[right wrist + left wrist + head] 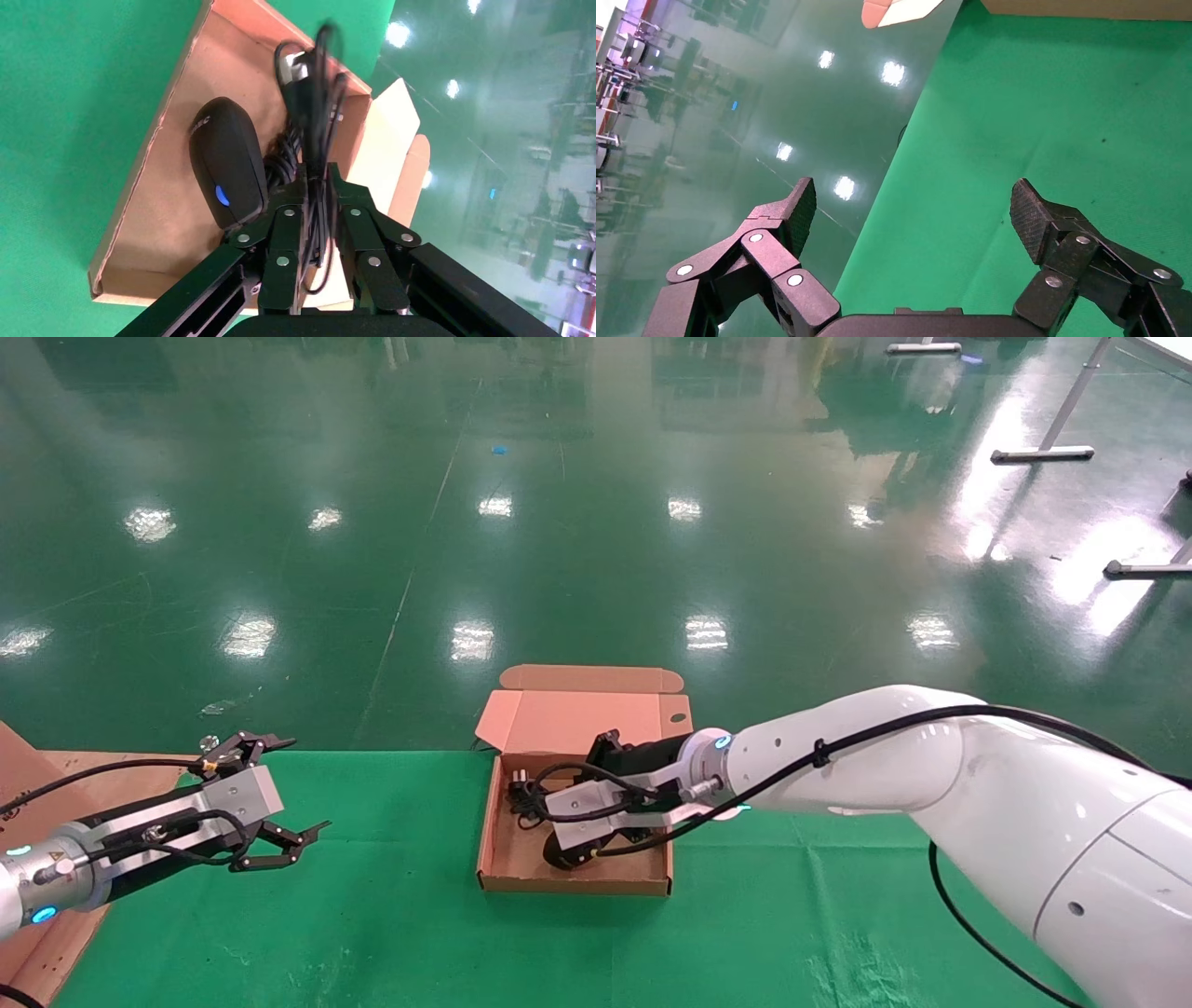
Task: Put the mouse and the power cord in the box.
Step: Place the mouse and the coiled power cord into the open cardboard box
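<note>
Over the box [521,868], beside the mouse [228,161] lying inside, the right gripper [318,210] pinches the power cord [309,105], a limp, springy bundle probably best held mid-coil, while the left gripper [912,210] idles open.

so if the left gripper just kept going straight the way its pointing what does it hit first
Probably the cloth. The left gripper is open, hovering over the green cloth and slanting down toward it. The box sits far ahead, slightly off line, so it would likely meet the cloth first; depth is hard to judge.
</note>
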Available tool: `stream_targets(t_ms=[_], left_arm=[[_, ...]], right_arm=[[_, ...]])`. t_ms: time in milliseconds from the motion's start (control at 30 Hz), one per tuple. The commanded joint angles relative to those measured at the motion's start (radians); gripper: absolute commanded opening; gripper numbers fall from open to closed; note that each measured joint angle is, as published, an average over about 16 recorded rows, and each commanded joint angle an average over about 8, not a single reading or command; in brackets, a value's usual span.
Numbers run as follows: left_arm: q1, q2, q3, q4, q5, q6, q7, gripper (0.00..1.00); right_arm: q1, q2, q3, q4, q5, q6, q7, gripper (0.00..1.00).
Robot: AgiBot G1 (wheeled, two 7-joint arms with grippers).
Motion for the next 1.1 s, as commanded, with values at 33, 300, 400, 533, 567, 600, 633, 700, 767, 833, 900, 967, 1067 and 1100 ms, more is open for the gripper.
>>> stream_targets(t_ms=[33,300,400,533,567,600,633,700,767,833,900,967,1067,1100], left_arm=[[-0.001,0.0,0.0,0.001,0.001,0.0,0.0,1.0],[-0.002,-0.003,-0.001,0.0,0.0,0.002,0.0,1.0],[0.0,-0.005,-0.004,-0.006,-0.002,0.007,-0.006,1.0],[0.009,-0.013,-0.02,-0.038,-0.011,0.035,-0.046,1.0],[0.012,-0.017,-0.027,-0.05,-0.015,0.045,-0.061,1.0],[0.016,-0.02,-0.033,-0.064,-0.018,0.057,-0.078,1.0],[0.02,-0.024,-0.041,-0.078,-0.022,0.069,-0.095,1.0],[0.027,-0.031,-0.055,-0.106,-0.03,0.093,-0.129,1.0],[0.035,-0.039,-0.069,-0.135,-0.038,0.117,-0.163,1.0],[0.042,-0.046,-0.083,-0.163,-0.046,0.141,-0.198,1.0],[0.05,-0.053,-0.097,-0.191,-0.054,0.164,-0.232,1.0],[0.057,-0.061,-0.111,-0.219,-0.062,0.189,-0.266,1.0],[0.069,-0.072,-0.132,-0.261,-0.073,0.224,-0.318,1.0],[0.072,-0.075,-0.139,-0.275,-0.077,0.236,-0.334,1.0]], right_arm=[[0.001,0.0,0.002,-0.001,-0.001,0.0,0.0,1.0],[0.0,0.001,0.012,0.004,0.0,-0.009,0.0,1.0],[-0.006,0.009,0.025,0.012,0.007,-0.019,0.006,1.0],[-0.034,0.042,0.072,0.041,0.037,-0.054,0.03,1.0],[-0.043,0.054,0.088,0.051,0.048,-0.066,0.039,1.0],[-0.053,0.066,0.106,0.061,0.059,-0.079,0.048,1.0],[-0.063,0.079,0.124,0.073,0.07,-0.092,0.057,1.0],[-0.084,0.104,0.16,0.094,0.093,-0.119,0.076,1.0],[-0.104,0.129,0.196,0.117,0.116,-0.146,0.094,1.0],[-0.125,0.155,0.232,0.138,0.139,-0.173,0.113,1.0],[-0.145,0.18,0.268,0.16,0.162,-0.199,0.131,1.0],[-0.166,0.205,0.304,0.182,0.185,-0.226,0.15,1.0],[-0.197,0.243,0.358,0.215,0.22,-0.266,0.178,1.0],[-0.207,0.255,0.376,0.226,0.231,-0.279,0.187,1.0]])
